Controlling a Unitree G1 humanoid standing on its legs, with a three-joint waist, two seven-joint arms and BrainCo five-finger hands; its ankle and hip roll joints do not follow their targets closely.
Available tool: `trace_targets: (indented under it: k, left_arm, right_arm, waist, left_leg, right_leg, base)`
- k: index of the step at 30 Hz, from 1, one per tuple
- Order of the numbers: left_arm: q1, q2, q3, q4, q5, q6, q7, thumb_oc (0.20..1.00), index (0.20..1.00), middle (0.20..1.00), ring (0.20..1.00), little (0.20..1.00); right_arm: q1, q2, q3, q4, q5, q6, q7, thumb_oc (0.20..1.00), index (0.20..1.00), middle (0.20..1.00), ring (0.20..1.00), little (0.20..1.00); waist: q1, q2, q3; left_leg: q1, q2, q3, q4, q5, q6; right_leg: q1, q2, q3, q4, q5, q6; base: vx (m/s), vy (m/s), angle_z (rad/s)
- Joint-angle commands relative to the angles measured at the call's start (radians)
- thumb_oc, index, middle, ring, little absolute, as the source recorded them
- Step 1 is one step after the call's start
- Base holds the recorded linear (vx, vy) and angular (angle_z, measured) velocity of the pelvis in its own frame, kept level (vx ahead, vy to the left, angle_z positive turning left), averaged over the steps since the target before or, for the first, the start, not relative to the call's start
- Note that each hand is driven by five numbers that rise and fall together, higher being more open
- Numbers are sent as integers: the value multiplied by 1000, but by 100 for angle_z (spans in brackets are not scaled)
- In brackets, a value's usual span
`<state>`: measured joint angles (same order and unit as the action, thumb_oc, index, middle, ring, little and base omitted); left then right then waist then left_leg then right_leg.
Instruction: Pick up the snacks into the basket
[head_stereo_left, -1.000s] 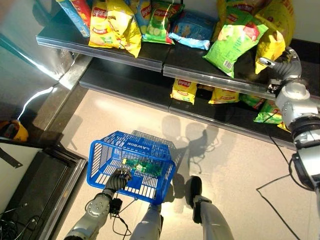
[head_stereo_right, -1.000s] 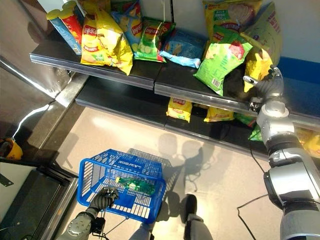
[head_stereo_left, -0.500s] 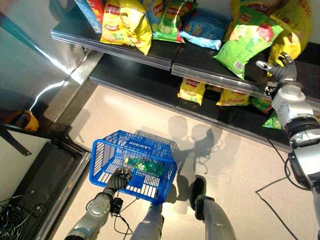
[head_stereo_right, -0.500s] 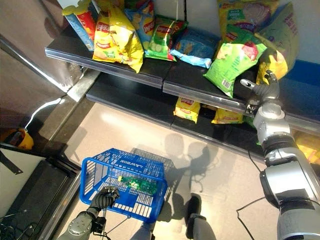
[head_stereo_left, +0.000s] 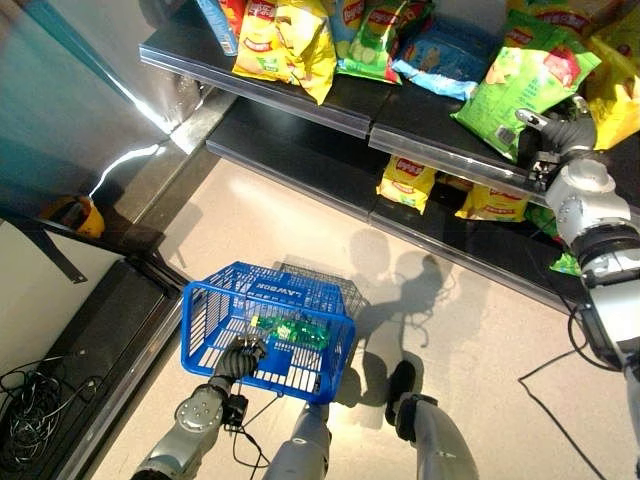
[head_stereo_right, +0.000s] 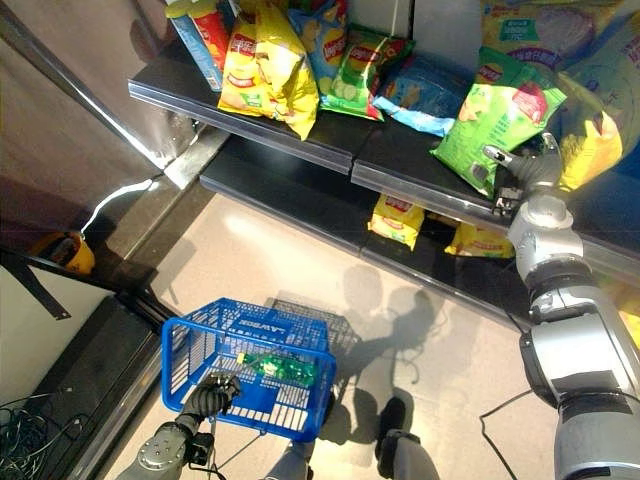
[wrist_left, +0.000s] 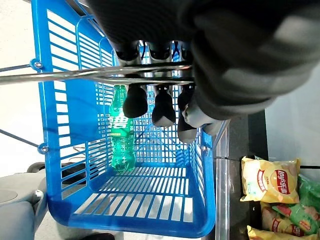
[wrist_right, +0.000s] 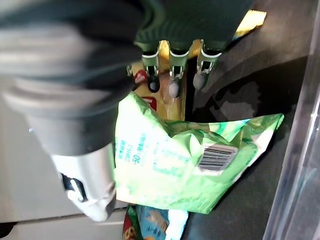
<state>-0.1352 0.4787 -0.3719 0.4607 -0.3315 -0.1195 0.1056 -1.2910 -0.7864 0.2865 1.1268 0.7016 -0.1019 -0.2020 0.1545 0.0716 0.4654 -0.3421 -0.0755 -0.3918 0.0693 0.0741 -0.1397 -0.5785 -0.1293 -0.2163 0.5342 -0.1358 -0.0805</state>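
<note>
Early going: left robot hand (wrist_left: 165, 75) curled tight round the wire handle of the blue basket (head_stereo_left: 268, 330), one green bottle (wrist_left: 120, 131) inside, right robot hand (wrist_right: 175, 75) fingers spread beside the green snack bag (head_stereo_right: 497, 110) on the shelf (head_stereo_right: 400, 160), every snack left to collect.

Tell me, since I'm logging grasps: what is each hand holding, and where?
The left hand grips the blue basket by its wire handle. The right hand holds nothing, fingers open over the green bag.
</note>
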Motion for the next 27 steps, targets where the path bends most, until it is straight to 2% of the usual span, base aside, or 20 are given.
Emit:
trace_targets:
  k: [1,2,5,6,7,10,13,27]
  left_arm:
    - [43,56,-32,-50,-1,-38,2,200,200,200,200,200]
    - [42,54,-35,-47,-1,-36,1,200,200,200,200,200]
    - [42,53,-37,-46,-1,-37,1,200,200,200,200,200]
    - [44,54,-37,-48,0,-37,0,200,200,200,200,200]
    - [42,53,-39,-50,-2,-37,1,200,200,200,200,200]
    - [45,57,-39,-56,-7,-39,-1,200,200,200,200,200]
    - [48,62,-41,-66,-7,-40,-4,200,200,200,200,200]
    - [50,59,-50,-68,-8,-38,-14,200,200,200,200,200]
  right_arm:
    - [-58,-32,49,5,35,-43,2,1000,1000,1000,1000,1000]
    - [-62,-32,51,10,32,-43,-1,1000,1000,1000,1000,1000]
    - [-65,-29,49,12,28,-43,-5,1000,1000,1000,1000,1000]
    - [-66,-29,46,17,28,-43,-6,1000,1000,1000,1000,1000]
    - [-72,-29,48,27,25,-39,-8,1000,1000,1000,1000,1000]
    - [-79,-31,50,36,23,-36,-8,1000,1000,1000,1000,1000]
    - [-83,-44,50,42,20,-34,-6,200,200,200,200,200]
    - [-75,-85,32,50,31,-40,-5,200,200,200,200,200]
  waist:
    - [1,-9,-32]
    - [-1,-18,-38]
    - [0,-16,-35]
    - [6,-6,-29]
    - [3,-12,-38]
    - [5,-12,-39]
    - [9,-2,-43]
    - [13,12,-45]
  left_leg:
    - [8,63,-9,-132,90,-26]
    - [20,62,-3,-142,71,-25]
    - [21,59,-6,-141,73,-25]
    - [10,57,-15,-132,91,-26]
    - [22,56,-10,-142,72,-25]
    - [25,53,-11,-142,69,-24]
    - [26,49,-15,-141,71,-25]
    - [29,33,-28,-139,75,-23]
  right_leg:
    - [91,-25,14,87,-196,139]
    - [101,-29,17,95,-232,138]
    - [102,-33,12,104,-236,138]
    - [93,-34,8,104,-205,139]
    - [101,-38,8,114,-239,138]
    - [103,-43,6,120,-246,138]
    - [105,-50,5,127,-252,138]
    - [115,-68,-10,150,-267,135]
  base:
    - [107,-79,7]
    - [106,-78,9]
    - [5,-10,30]
    - [8,-2,25]
    - [13,-4,8]
    - [52,-33,11]
    - [3,1,-1]
    - [1,-1,3]
